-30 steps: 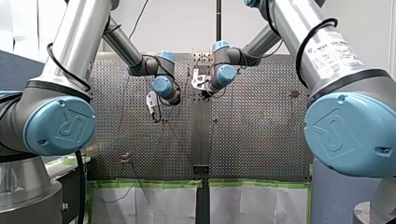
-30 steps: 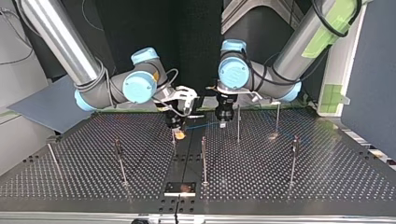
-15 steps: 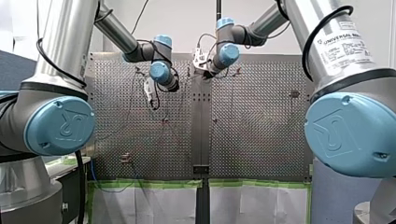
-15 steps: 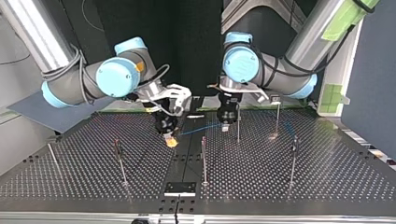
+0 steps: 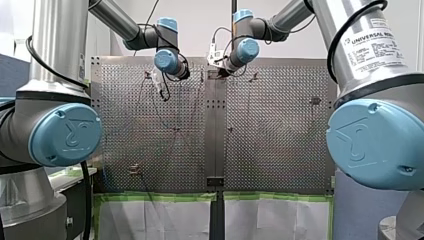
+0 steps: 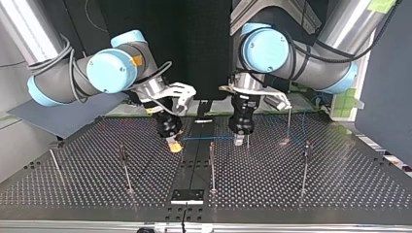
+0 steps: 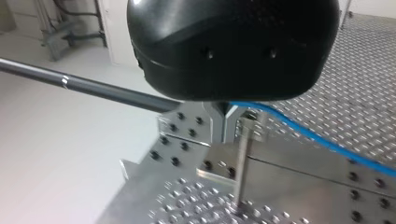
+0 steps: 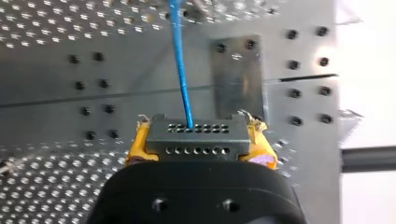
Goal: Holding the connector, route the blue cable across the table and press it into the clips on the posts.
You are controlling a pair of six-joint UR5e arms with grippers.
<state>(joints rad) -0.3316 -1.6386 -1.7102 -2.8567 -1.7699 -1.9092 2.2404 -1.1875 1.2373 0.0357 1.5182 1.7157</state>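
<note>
In the top view, my right gripper (image 6: 174, 145) hangs over the perforated table (image 6: 340, 194) near its middle seam. My left gripper (image 6: 239, 140) is at its 3 o'clock, a little apart. The blue cable (image 6: 206, 138) runs almost level between the two, above the table.

The right wrist view shows the grey connector (image 8: 196, 138), with two rows of small holes. It is clamped between the yellow pads (image 8: 134, 147), which press on both its ends. The cable leaves the connector's upper row and goes straight ahead of the gripper over the plates.

In the left wrist view the metal fingers (image 7: 219, 122) meet in a narrow point. The cable comes out from between them, so they appear to be closed on it, though the black body hides much of the grip. A thin post (image 7: 241, 163) stands just beside the fingertips. In the top view, a taller post (image 6: 212, 165) stands at 6 o'clock of the cable's mid-span.
</note>
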